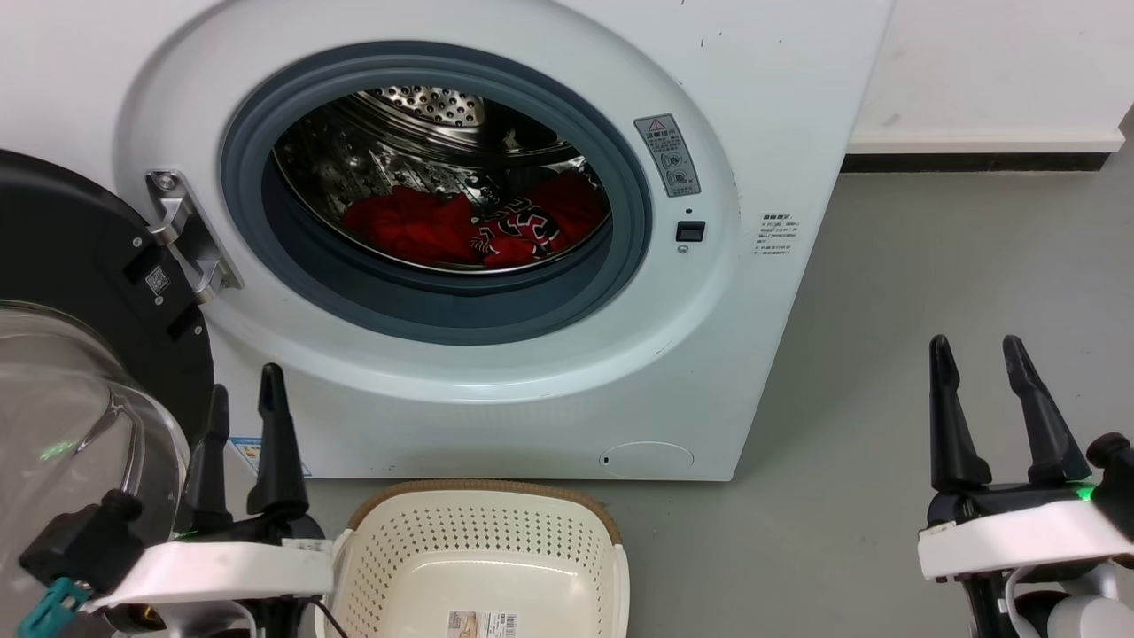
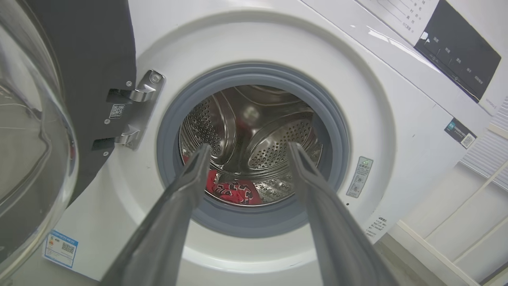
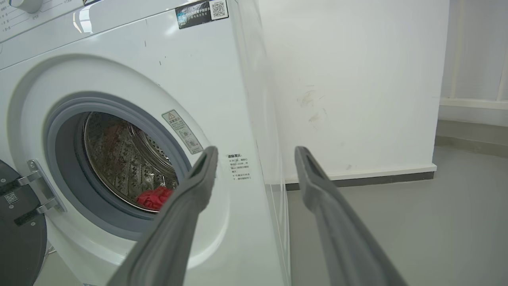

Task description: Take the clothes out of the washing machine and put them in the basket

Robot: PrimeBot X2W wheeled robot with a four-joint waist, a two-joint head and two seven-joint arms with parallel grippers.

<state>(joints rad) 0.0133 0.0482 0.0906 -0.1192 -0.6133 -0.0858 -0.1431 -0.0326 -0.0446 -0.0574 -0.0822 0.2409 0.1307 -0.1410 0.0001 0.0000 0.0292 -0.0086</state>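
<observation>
The white washing machine [image 1: 549, 399] stands with its door [image 1: 80, 292] swung open to the left. Red clothes [image 1: 416, 226] lie at the bottom of the steel drum, one a jersey [image 1: 518, 232] with black-and-white lettering; they also show in the left wrist view as clothes [image 2: 234, 190] and in the right wrist view as clothes [image 3: 154, 197]. The cream basket [image 1: 390, 532] sits on the floor before the machine. My left gripper [image 1: 244, 390] is open at the lower left, beside the basket, empty. My right gripper [image 1: 979, 350] is open at the lower right over the floor, empty.
Grey floor [image 1: 930, 283] stretches to the right of the machine up to a white wall [image 1: 992, 71] with a dark skirting. The door's glass bowl [image 1: 62, 416] bulges close to my left arm. The control panel [image 2: 456, 51] sits on the machine's top.
</observation>
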